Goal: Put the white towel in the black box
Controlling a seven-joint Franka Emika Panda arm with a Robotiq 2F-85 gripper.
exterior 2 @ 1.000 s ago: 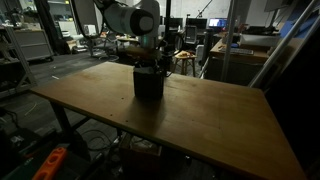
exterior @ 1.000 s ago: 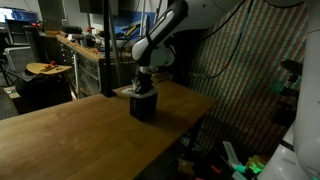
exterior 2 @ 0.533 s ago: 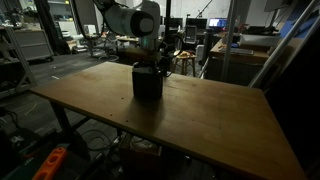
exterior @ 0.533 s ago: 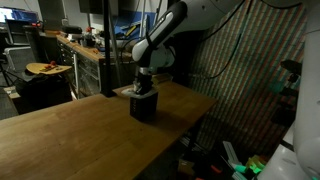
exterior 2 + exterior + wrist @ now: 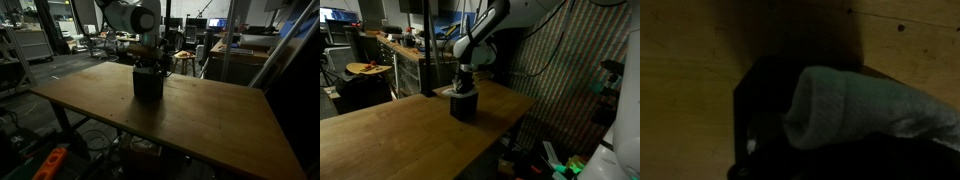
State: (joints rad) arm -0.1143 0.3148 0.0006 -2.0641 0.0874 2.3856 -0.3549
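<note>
The black box (image 5: 464,107) stands on the wooden table (image 5: 390,140), near its far edge; it also shows in the other exterior view (image 5: 148,85). My gripper (image 5: 464,88) hangs straight down into the box's open top in both exterior views (image 5: 150,67). In the wrist view the white towel (image 5: 855,105) is above the black box (image 5: 762,110), close below the camera. The picture is very dark and my fingers do not show, so I cannot tell whether the jaws are open or shut.
The table edge drops off a little way behind the box (image 5: 525,105). Workshop benches and a stool (image 5: 365,70) stand beyond the table. A bare stretch of tabletop (image 5: 210,115) lies in front of the box.
The arm has risen very slightly above the box. The box has not moved.
</note>
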